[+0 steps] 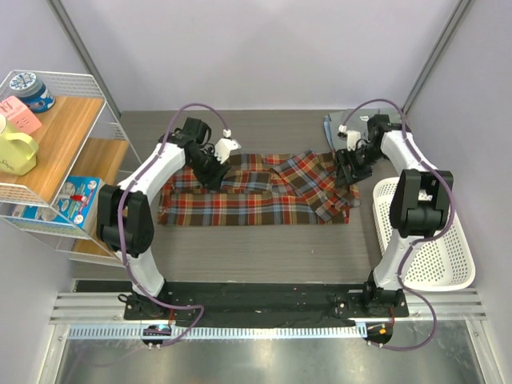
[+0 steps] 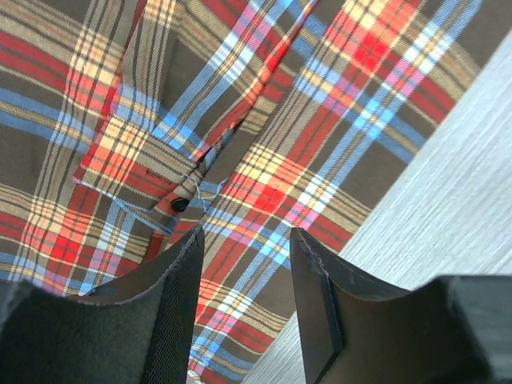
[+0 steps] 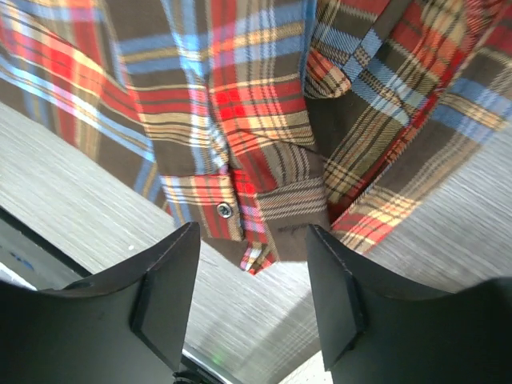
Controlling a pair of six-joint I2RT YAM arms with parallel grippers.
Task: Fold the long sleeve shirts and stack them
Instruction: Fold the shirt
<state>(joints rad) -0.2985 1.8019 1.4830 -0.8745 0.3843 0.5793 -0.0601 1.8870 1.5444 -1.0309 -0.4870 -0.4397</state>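
Note:
The plaid long sleeve shirt (image 1: 248,196) lies spread across the middle of the table, with one sleeve folded in at the right. My left gripper (image 1: 214,172) hovers over its upper left part. In the left wrist view that gripper (image 2: 246,236) is open, with only plaid cloth (image 2: 264,120) under the gap. My right gripper (image 1: 348,172) is over the shirt's right end. It (image 3: 252,232) is open too, and the sleeve cuff (image 3: 240,204) with its metal snap lies just beyond the fingertips. A corner of the grey-blue shirt (image 1: 330,132) shows behind the right arm.
A white mesh basket (image 1: 448,256) stands at the table's right edge beside the right arm. A wire and wood shelf (image 1: 60,144) with a yellow mug (image 1: 16,152) and boxes stands at the left. Grey walls close in the back and sides.

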